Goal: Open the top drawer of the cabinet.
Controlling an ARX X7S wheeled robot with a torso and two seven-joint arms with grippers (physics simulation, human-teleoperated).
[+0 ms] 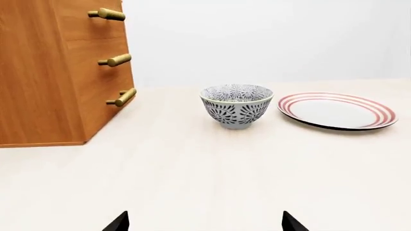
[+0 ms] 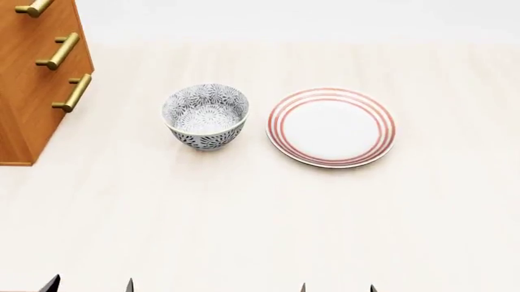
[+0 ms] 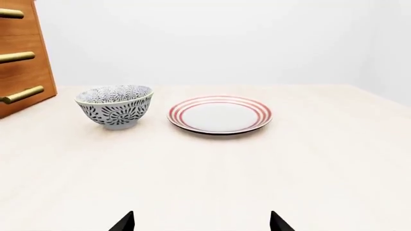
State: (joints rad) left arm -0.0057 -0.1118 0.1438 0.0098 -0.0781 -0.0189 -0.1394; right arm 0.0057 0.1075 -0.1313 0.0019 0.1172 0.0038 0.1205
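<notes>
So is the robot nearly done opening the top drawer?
No, nothing is done yet. The top drawer sits flush in the cabinet like the two below. Nothing is in hand: the left tool and right tool are open and empty, back near the table edge. Reaching the top handle, gripping and pulling all remain.

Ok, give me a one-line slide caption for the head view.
Cabinet with all drawers closed at left, patterned bowl beside a red-ringed plate on the table, both grippers open and clear.
</notes>
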